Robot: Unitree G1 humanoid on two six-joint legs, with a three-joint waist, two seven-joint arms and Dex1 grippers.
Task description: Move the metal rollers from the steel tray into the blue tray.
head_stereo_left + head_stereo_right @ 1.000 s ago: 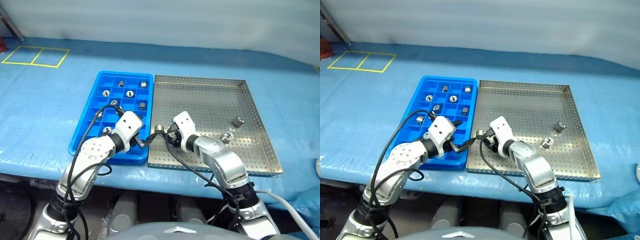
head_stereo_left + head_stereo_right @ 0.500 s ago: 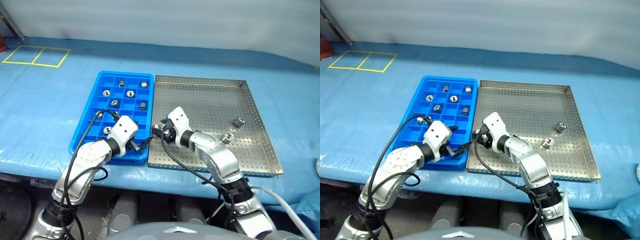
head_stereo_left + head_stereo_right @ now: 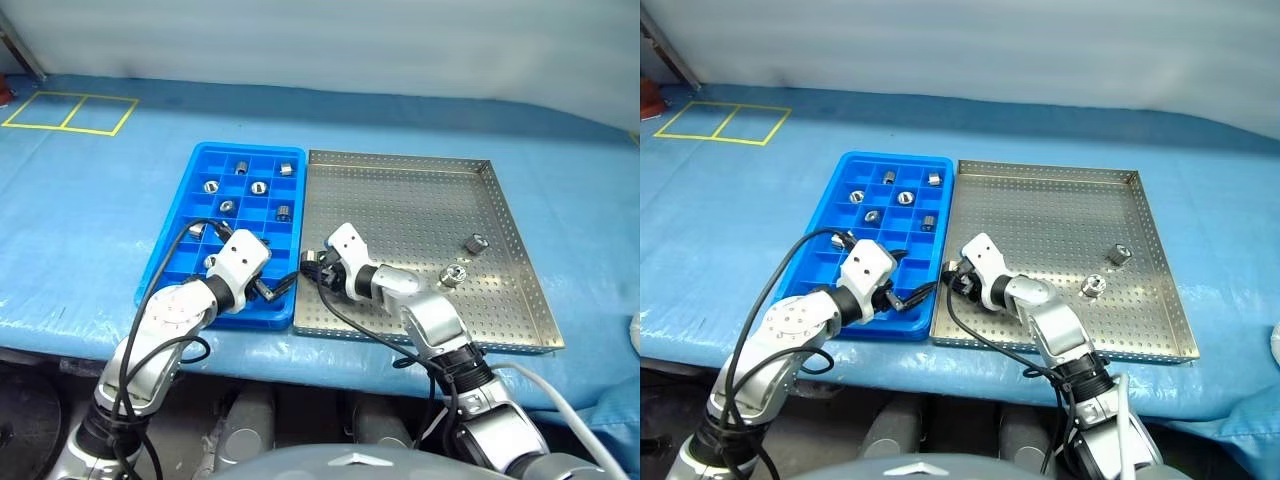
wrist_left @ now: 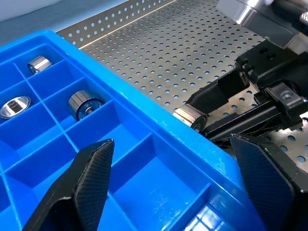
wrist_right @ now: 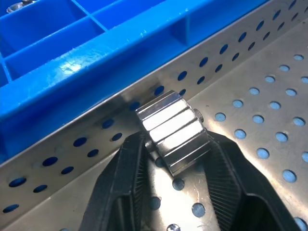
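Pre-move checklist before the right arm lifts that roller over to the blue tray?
1. Right gripper shut on the roller: not yet, both fingers are still closing at its sides.
2. Roller free of the steel tray rim: not ok, it sits right against the perforated wall.
3. Empty compartment near that edge in the blue tray: ok, the nearest cells show bare.
4. Left gripper out of the path: not ok, it hangs open over those cells.
5. Rollers left in the steel tray: two more on the right side.
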